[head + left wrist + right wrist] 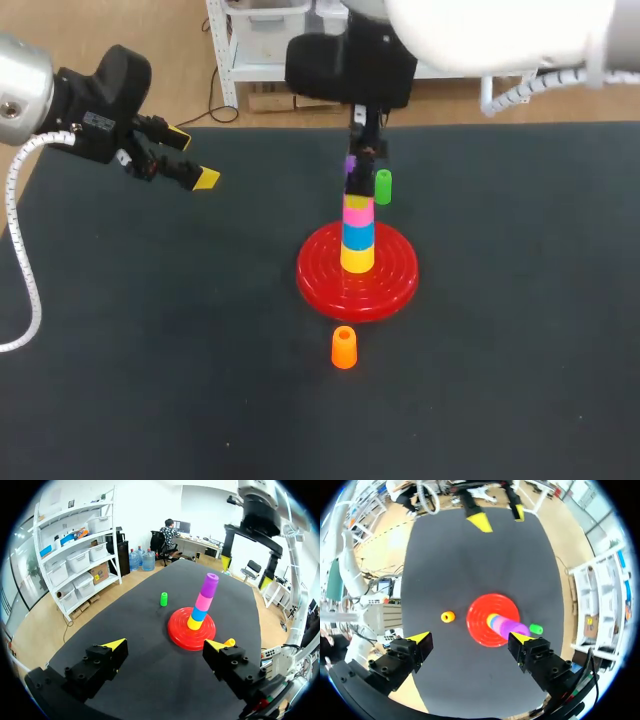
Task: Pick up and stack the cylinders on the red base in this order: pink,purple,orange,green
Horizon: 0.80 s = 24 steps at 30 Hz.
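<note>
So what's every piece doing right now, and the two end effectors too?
Red base: flat on table, cylinders stacked on it.
Yellow cylinder: lowest, on the base.
Blue cylinder: on yellow.
Pink cylinder: on blue.
Purple cylinder: on top.
Orange cylinder: upright, loose on table.
Green cylinder: upright, loose on table.
Left end effector: open, empty.
Right end effector: open, empty, above the purple.

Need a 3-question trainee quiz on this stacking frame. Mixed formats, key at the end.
1. True or false: the purple plastic cylinder tops the stack on the round red base.
2. Which two lie loose on the black table? A) the small orange cylinder and the small green cylinder; B) orange and pink; C) green and blue.
3. Fill in: the left gripper and the right gripper both stand ____.
Key: 1 true; 2 A; 3 open.
</note>
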{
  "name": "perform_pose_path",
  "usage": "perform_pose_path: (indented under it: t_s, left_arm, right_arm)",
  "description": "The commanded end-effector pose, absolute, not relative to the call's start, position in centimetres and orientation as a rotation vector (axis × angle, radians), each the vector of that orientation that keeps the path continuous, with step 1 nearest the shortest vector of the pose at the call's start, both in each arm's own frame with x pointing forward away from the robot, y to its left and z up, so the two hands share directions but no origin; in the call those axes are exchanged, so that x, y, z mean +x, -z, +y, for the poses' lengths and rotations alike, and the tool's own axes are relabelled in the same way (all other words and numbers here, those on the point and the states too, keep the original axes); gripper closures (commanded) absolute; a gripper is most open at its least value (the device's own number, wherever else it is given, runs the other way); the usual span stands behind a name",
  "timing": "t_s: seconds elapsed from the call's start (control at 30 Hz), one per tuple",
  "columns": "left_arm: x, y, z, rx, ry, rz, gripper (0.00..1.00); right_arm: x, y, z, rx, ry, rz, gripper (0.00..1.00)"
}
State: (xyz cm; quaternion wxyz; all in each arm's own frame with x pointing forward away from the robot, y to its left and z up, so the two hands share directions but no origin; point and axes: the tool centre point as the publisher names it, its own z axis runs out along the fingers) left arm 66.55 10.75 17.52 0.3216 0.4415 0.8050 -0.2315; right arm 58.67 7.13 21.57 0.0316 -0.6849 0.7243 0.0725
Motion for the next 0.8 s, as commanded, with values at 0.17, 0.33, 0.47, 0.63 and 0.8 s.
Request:
perform_pose_path:
  t_s: [0.17,0.33,0.47,0.63,0.8]
  left_arm:
    - [66.6,-17.4,10.8,1.16,0.61,2.11,0.0]
    - [66.6,-17.4,10.8,1.16,0.61,2.11,0.0]
    - [66.6,-17.4,10.8,1.16,0.61,2.11,0.0]
    - [66.6,-17.4,10.8,1.16,0.61,2.11,0.0]
    - [66.6,-17.4,10.8,1.16,0.61,2.11,0.0]
  right_arm:
    - [58.0,-21.5,6.4,-2.054,-0.326,2.14,0.0]
    - [58.0,-21.5,6.4,-2.054,-0.326,2.14,0.0]
    - [58.0,-21.5,6.4,-2.054,-0.326,2.14,0.0]
    - [58.0,-21.5,6.4,-2.054,-0.326,2.14,0.0]
    - [56.8,-20.5,6.6,-2.143,-0.303,2.122,0.0]
